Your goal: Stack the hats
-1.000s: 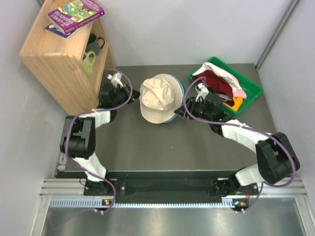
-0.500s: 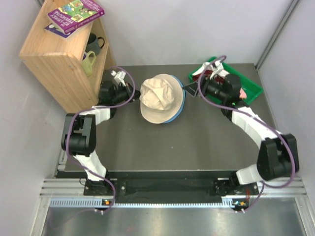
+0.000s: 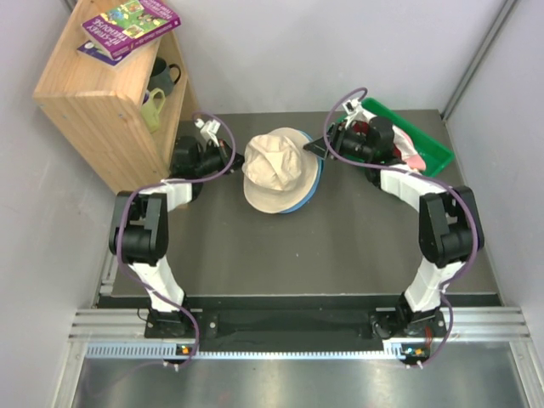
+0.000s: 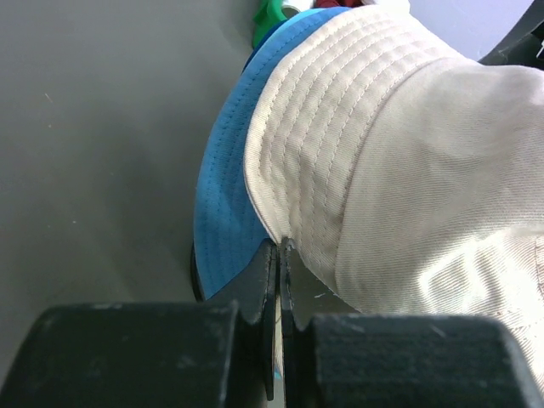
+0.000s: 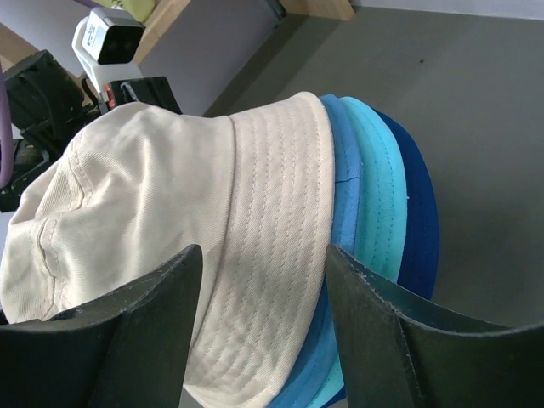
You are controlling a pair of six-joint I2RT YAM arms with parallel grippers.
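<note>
A beige hat (image 3: 274, 170) tops a stack of blue and teal hats (image 3: 313, 174) at mid-table. In the right wrist view the beige brim (image 5: 272, 221) lies over light blue (image 5: 344, 170), teal (image 5: 378, 187) and dark blue (image 5: 416, 212) brims. My left gripper (image 3: 231, 155) is shut, its tips (image 4: 279, 245) touching the stack's left edge where the beige brim meets a blue one (image 4: 225, 187). My right gripper (image 3: 319, 146) is open at the stack's back right, and its fingers (image 5: 262, 255) frame the beige brim without touching it. Crumpled cloths (image 3: 367, 133) lie in the tray.
A green tray (image 3: 435, 155) stands at the back right, partly under my right arm. A wooden shelf (image 3: 110, 110) with mugs (image 3: 161, 81) and books (image 3: 127, 21) fills the back left, close behind my left arm. Grey walls close in the table.
My right gripper left the stack's right side and swung back toward the tray, and now sits at the stack's back right. The left gripper shifted slightly and stayed shut.
</note>
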